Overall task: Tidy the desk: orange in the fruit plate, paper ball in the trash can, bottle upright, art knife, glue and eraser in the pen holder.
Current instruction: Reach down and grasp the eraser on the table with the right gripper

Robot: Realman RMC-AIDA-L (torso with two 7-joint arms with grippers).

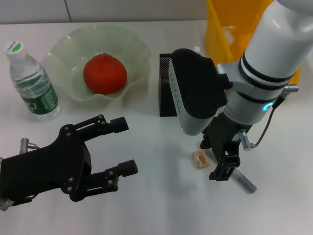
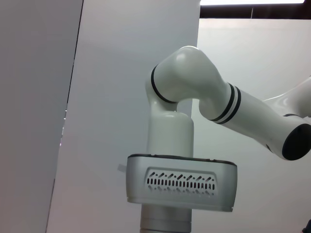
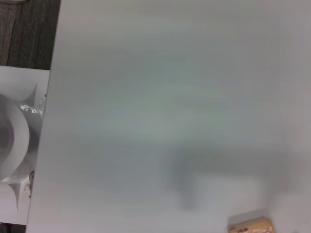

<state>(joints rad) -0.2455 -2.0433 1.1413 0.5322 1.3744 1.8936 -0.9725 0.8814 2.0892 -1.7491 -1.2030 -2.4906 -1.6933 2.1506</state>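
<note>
Head view: right gripper is low over the white surface, pointing down, near the front right. Its black fingers hover above the surface by a grey pen-shaped item, probably the art knife, which lies flat and angled; the tips are open above the knife, not clamped on it. The tan eraser lies flat just to the left of the fingers, apart from them. Black mesh pen holder stands behind, partly hidden by the right arm. Yellow trash can at the back right. Orange sits in the pale green fruit plate. Bottle stands upright at the far left. Left gripper hovers at the front left, fingers spread apart, holding nothing.

Left wrist view: only the right arm's white links against a wall.

Right wrist view: blurred surface; eraser at the frame edge.
</note>
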